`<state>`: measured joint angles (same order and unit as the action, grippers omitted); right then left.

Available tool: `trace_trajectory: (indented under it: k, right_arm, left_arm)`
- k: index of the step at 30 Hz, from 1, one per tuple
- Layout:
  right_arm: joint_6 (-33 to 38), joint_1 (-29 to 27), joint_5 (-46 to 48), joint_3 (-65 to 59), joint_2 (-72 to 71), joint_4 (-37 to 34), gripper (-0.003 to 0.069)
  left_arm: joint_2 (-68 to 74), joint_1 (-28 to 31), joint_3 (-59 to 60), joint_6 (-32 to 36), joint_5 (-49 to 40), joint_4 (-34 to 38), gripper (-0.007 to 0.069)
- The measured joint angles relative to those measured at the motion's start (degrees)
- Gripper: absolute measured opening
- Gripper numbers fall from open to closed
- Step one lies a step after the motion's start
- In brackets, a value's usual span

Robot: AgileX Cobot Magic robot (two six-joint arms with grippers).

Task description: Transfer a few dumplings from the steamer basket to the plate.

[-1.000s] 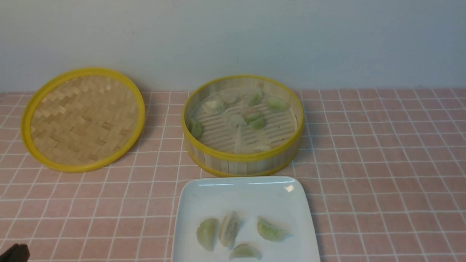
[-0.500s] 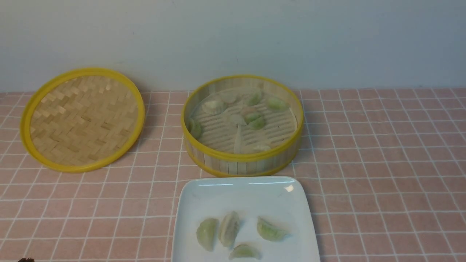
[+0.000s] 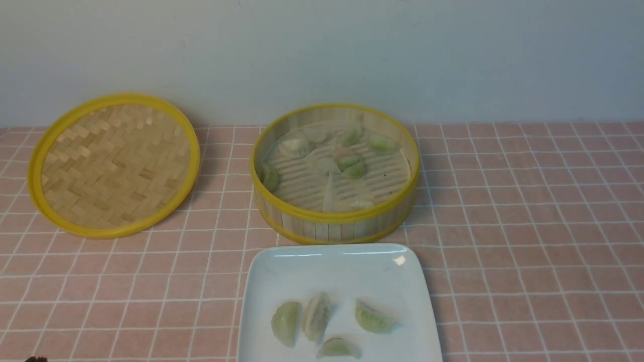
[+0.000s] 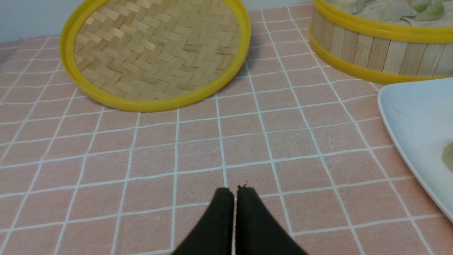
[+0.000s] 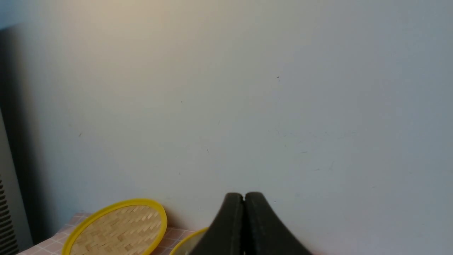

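The round bamboo steamer basket (image 3: 332, 229) stands mid-table with several pale green dumplings (image 3: 354, 168) on its slatted floor. Just in front of it lies the white square plate (image 3: 332, 271), which carries several dumplings (image 3: 317, 317) near its front edge. My left gripper (image 4: 235, 191) is shut and empty, low over the pink tiled cloth to the left of the plate (image 4: 417, 124); only a dark speck of it (image 3: 35, 359) shows in the front view. My right gripper (image 5: 244, 194) is shut and empty, raised and facing the wall, out of the front view.
A flat woven-bamboo lid (image 3: 114, 165) with a yellow rim lies to the left of the basket, near the wall. A pale wall closes off the back of the table. Pink tiled cloth covers the table on both sides of the plate.
The dark tip of my left gripper has drawn back almost out of the front view's bottom left corner. The dumplings, basket and plate have not moved.
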<state>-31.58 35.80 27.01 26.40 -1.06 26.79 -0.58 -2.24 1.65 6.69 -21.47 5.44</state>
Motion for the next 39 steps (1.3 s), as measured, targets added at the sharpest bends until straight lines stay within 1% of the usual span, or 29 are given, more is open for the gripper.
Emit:
trace_trajectory:
  k: [4,6,7,8,9,10,11,14,16,19,21,23,24,26,28,29,30,34,36,39]
  right_arm:
    - [0.05,0.0,-0.58,0.0,0.0,-0.27,-0.0015]
    - [1.71,0.0,-1.23,0.0,0.0,-2.67,-0.0015]
    - [3.49,0.0,-1.48,0.0,0.0,-5.08,-0.0015]
    - [8.19,0.0,-1.65,0.0,0.0,-8.83,-0.0015]
    - [8.19,0.0,-1.65,0.0,0.0,-9.49,-0.0015]
    - [14.81,0.0,-1.69,0.0,0.0,-15.08,-0.0015]
    - [17.26,0.0,-1.69,0.0,0.0,-16.44,-0.0015]
    - [27.03,0.0,-1.64,0.0,0.0,-24.54,-0.0015]
    - [30.42,0.0,-1.64,0.0,0.0,-27.3,-0.0015]
    - [31.58,-1.74,-1.55,-0.5,0.0,-28.52,-0.0015]
    - [32.06,-6.83,-1.6,-1.87,-0.02,-28.78,-0.0015]
    - [32.13,-13.49,-1.6,-4.51,-0.02,-28.78,-0.0015]
    - [32.25,-17.66,-1.54,-6.64,-0.02,-28.78,-0.0015]
    - [32.31,-22.39,-1.45,-9.61,-0.02,-28.9,-0.0015]
    - [32.35,-29.75,-1.15,-15.4,-0.02,-28.95,-0.0015]
    - [32.35,-29.75,-1.15,-15.4,-0.02,-28.95,-0.0015]
    - [32.35,-34.06,-0.94,-19.94,-0.02,-28.95,-0.0015]
    - [32.35,-38.19,-0.35,-26.8,0.03,-29.64,-0.0015]
    - [32.35,-38.73,-3.12,-27.32,0.12,-30.1,-0.0015]
    - [32.35,-38.73,-3.97,-27.44,0.12,-30.49,-0.0015]
  left_arm:
    - [0.0,0.0,0.0,0.0,-0.05,0.0,-0.0006]
    - [0.0,0.0,0.0,0.0,-0.05,0.0,-0.0006]
    - [0.0,0.0,0.0,0.0,-0.05,0.0,-0.0006]
    - [0.0,0.0,0.0,0.0,-0.05,0.0,-0.0006]
    - [0.0,0.0,0.0,0.0,-0.05,0.0,-0.0006]
    - [0.0,0.0,0.0,0.0,-0.05,0.0,-0.0006]
    - [0.0,0.0,0.0,0.0,-0.05,0.0,-0.0006]
    - [0.0,0.0,0.0,0.0,-0.05,0.0,-0.0006]
    - [0.0,0.0,0.0,0.0,-0.05,0.0,-0.0006]
    - [0.0,0.0,0.0,0.0,-0.05,0.0,-0.0006]
    - [0.0,0.0,0.0,0.0,-0.1,0.0,-0.0006]
    - [0.0,0.0,0.0,0.0,-0.1,0.0,-0.0006]
    - [0.0,0.0,0.0,0.0,-0.1,0.0,-0.0006]
    - [0.0,0.0,0.0,0.0,-0.1,0.0,-0.0006]
    - [0.0,0.0,0.0,0.0,-0.1,0.0,-0.0006]
    - [0.0,0.0,0.0,0.0,-0.1,0.0,-0.0006]
    - [0.0,0.0,0.0,0.0,-0.1,0.0,-0.0006]
    - [0.0,0.0,0.0,0.0,-0.1,0.0,-0.0006]
    - [0.0,0.0,0.0,0.0,-0.23,0.0,-0.0006]
    - [0.0,0.0,0.0,0.0,-0.23,0.0,-0.0006]
